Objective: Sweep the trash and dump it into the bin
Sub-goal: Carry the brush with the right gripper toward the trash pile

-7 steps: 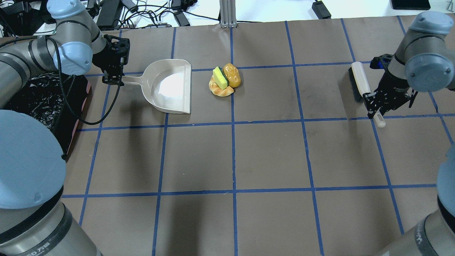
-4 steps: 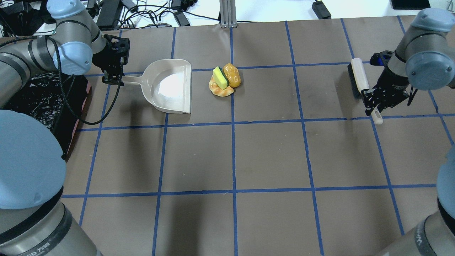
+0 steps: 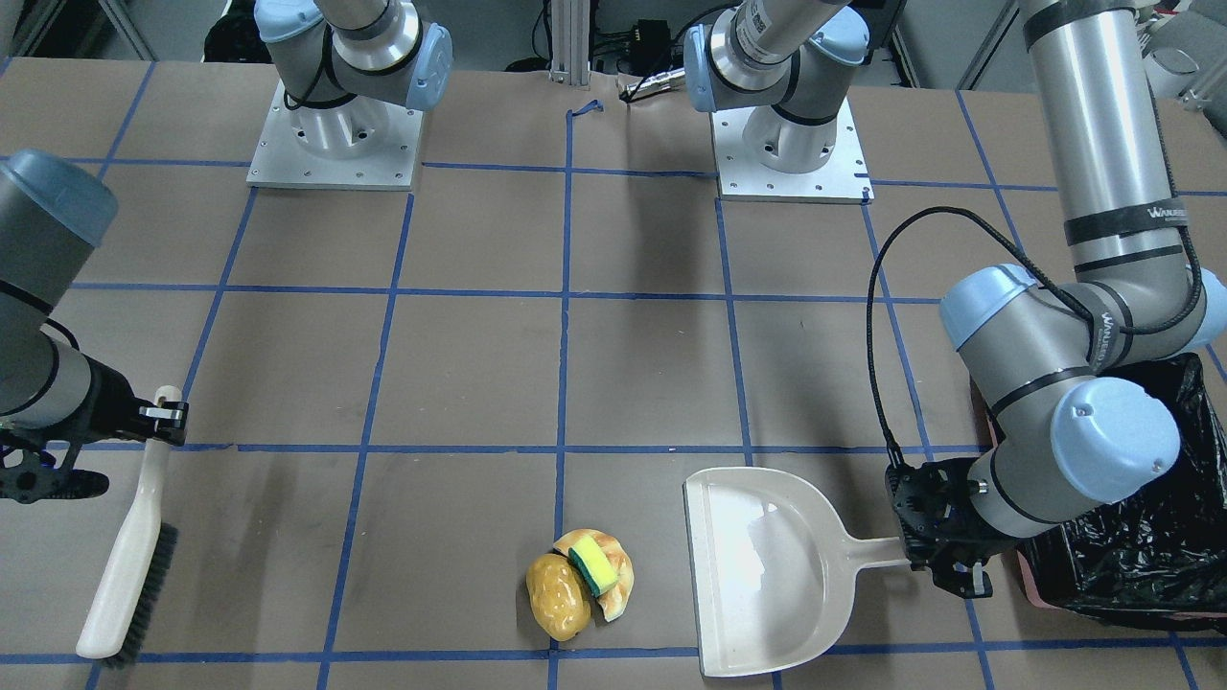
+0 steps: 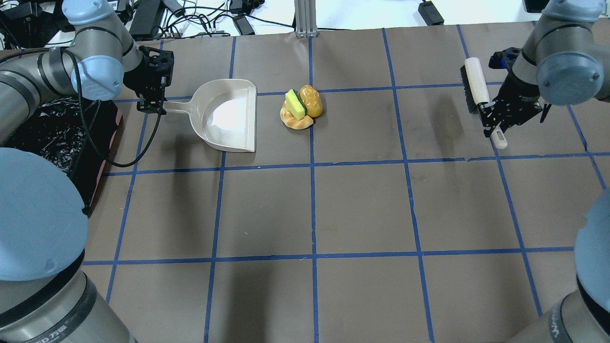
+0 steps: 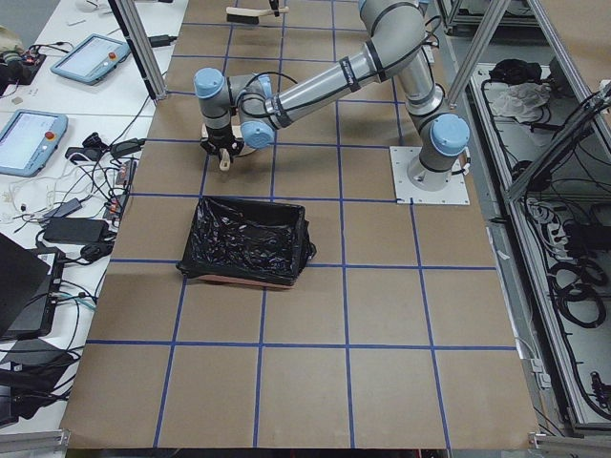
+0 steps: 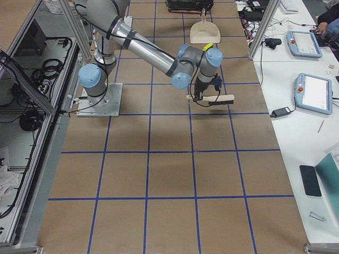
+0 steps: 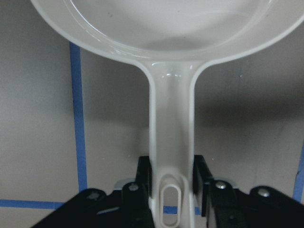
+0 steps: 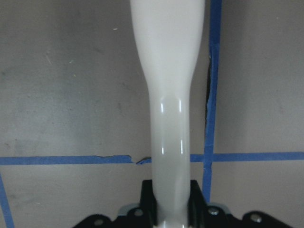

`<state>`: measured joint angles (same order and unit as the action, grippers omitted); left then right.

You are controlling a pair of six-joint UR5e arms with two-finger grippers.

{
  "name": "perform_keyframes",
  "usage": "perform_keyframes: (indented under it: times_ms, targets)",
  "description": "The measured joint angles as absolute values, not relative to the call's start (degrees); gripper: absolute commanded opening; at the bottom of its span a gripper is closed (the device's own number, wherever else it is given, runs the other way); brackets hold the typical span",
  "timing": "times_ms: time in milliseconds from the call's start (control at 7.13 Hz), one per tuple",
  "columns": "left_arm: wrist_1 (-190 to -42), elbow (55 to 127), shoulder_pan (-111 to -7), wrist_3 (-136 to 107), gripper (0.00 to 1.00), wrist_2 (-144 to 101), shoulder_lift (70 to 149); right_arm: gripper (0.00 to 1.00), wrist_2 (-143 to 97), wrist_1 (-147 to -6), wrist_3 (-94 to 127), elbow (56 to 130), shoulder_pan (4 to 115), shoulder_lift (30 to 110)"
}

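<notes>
clearly early: the 3 pieces of trash (image 4: pixel 301 108) lie unswept just beside the dustpan (image 4: pixel 228 116) mouth; the left gripper (image 4: pixel 152 108) pinches its handle, the right gripper (image 4: pixel 493 121) pinches the brush (image 4: pixel 474 85), and no trash shows in the bin (image 4: pixel 47 133).

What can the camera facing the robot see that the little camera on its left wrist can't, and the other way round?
Only the front-facing view shows the trash pile of roll, pastry and sponge, the black-lined bin, and the brush in the right end effector. Only the left wrist view shows, up close, the left end effector clamped on both sides of the handle, and the slot at its tip. Both show the dustpan on the taped table.
</notes>
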<state>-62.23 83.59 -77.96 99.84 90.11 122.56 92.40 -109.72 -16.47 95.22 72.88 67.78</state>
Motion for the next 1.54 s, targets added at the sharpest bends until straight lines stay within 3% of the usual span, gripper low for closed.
perform_keyframes:
  times_ms: [841, 1542]
  targets:
    - [-62.2, 83.6, -77.7, 100.1, 0.12, 89.8, 122.6, 0.00, 86.1, -103.7, 2.4, 89.5, 89.9, 63.7]
    - [-62.2, 83.6, -77.6, 100.2, 0.12, 89.5, 122.6, 0.00, 83.5, -99.1, 9.9, 82.9, 97.8, 59.2]
